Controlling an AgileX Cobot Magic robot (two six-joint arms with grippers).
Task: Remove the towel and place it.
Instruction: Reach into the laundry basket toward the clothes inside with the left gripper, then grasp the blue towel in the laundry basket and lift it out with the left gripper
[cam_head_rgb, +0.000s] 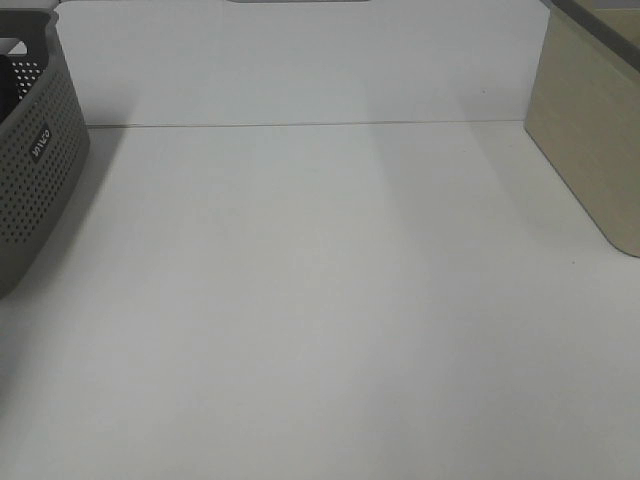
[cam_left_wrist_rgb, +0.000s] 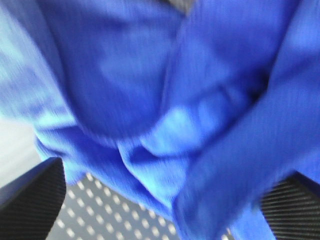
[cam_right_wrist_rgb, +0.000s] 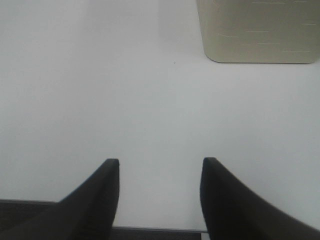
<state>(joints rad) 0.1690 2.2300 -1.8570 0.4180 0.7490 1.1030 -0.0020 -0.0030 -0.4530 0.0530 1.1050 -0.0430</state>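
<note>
The royal-blue towel (cam_left_wrist_rgb: 165, 100) fills the left wrist view, bunched in folds and blurred. It lies in the grey perforated basket (cam_head_rgb: 35, 150), whose holed surface (cam_left_wrist_rgb: 100, 210) shows under it. My left gripper (cam_left_wrist_rgb: 175, 170) is open. Its dark fingers (cam_left_wrist_rgb: 35, 195) stand wide apart on either side of the towel's folds. In the exterior high view the towel and both grippers are out of sight. My right gripper (cam_right_wrist_rgb: 160, 161) is open and empty above the bare white table (cam_right_wrist_rgb: 150, 100).
The basket stands at the table's far left edge. A beige box (cam_head_rgb: 590, 140) stands at the back right and also shows in the right wrist view (cam_right_wrist_rgb: 255, 30). The white table (cam_head_rgb: 320, 300) lies between them, with a white wall behind.
</note>
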